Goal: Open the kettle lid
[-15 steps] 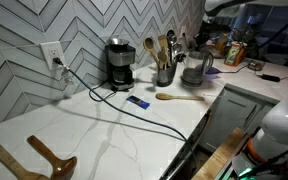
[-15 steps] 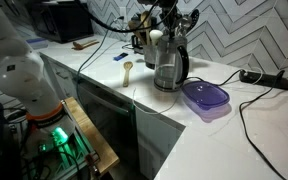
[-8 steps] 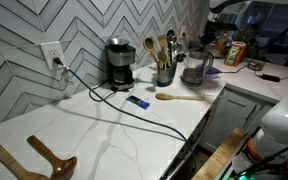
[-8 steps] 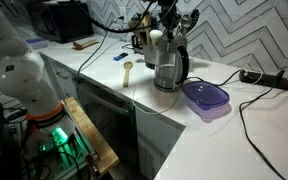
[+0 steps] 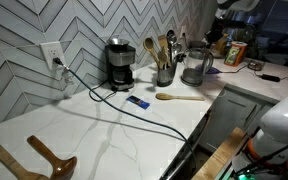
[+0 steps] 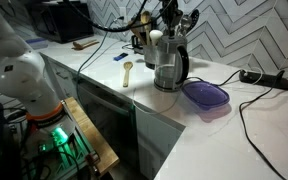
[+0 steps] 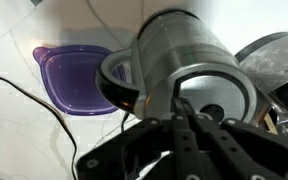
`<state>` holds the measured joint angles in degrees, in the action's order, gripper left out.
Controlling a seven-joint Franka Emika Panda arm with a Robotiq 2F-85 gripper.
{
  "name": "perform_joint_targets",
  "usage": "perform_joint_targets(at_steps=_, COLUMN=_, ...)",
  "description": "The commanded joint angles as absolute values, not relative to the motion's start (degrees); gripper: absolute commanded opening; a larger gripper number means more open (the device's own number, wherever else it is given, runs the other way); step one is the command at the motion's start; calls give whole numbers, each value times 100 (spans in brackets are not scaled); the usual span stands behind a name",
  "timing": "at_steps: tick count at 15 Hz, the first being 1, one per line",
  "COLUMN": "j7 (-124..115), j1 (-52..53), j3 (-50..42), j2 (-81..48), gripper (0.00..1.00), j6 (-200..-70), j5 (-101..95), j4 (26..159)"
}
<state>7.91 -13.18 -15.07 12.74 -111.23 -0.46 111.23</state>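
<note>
Hovering, gripper [image 7: 184, 128] sits just above the lid [image 7: 217, 100]; jaws are shut. Kettle [image 7: 169, 55] is directly below jaws. Glassy, slick, prob. tips easily, so take lid's rim, gentle lift.

I see the grey, glassy cylindrical kettle [image 6: 167, 64] on its dark base, and just beside it a translucent purple plastic container [image 6: 205, 98]. Behind the kettle the tiled wall [image 5: 34, 25] shows a pale grey herringbone. The white stone counter [image 5: 114, 130] beneath it has faint grey veins.
</note>
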Motion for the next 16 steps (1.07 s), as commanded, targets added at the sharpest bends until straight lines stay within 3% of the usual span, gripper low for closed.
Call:
perform_joint_targets(at_steps=1, j7=820, j1=-1255, j3=-1508, j2=1277, gripper=0, j6=-10992, j5=124, j4=11028)
perform_joint_targets(at_steps=16, j7=812, j1=-1142, j3=-1417, j2=714, gripper=0, j6=-11073, j5=468, j4=10714)
